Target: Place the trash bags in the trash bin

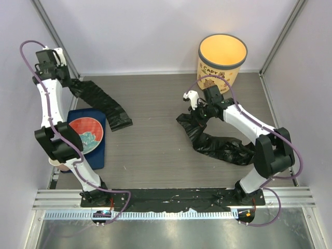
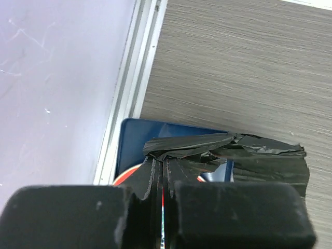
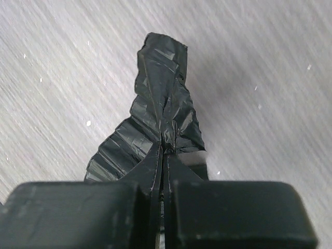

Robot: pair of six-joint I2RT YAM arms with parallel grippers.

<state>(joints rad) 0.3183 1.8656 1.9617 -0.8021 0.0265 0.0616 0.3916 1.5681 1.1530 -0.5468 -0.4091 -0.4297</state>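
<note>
The trash bin (image 1: 222, 57), a cream-yellow bucket with a dark rim, stands upright at the far right. My left gripper (image 1: 67, 78) is raised at the far left, shut on one end of a black trash bag (image 1: 104, 106) that trails down to the table. In the left wrist view the left gripper (image 2: 163, 158) pinches the bunched film (image 2: 233, 155). My right gripper (image 1: 199, 110), just in front of the bin, is shut on a second, crumpled trash bag (image 1: 223, 148) stretching toward the right arm. The right wrist view has the right gripper (image 3: 164, 148) clamped on pleated film (image 3: 161, 88) above the table.
A blue tray (image 1: 98, 155) holding a red-and-blue plate (image 1: 85, 132) lies at the left under the left arm. The tray (image 2: 135, 140) also lies below the held bag in the left wrist view. A small beige cup (image 1: 59, 165) sits by the tray. Purple walls enclose the table.
</note>
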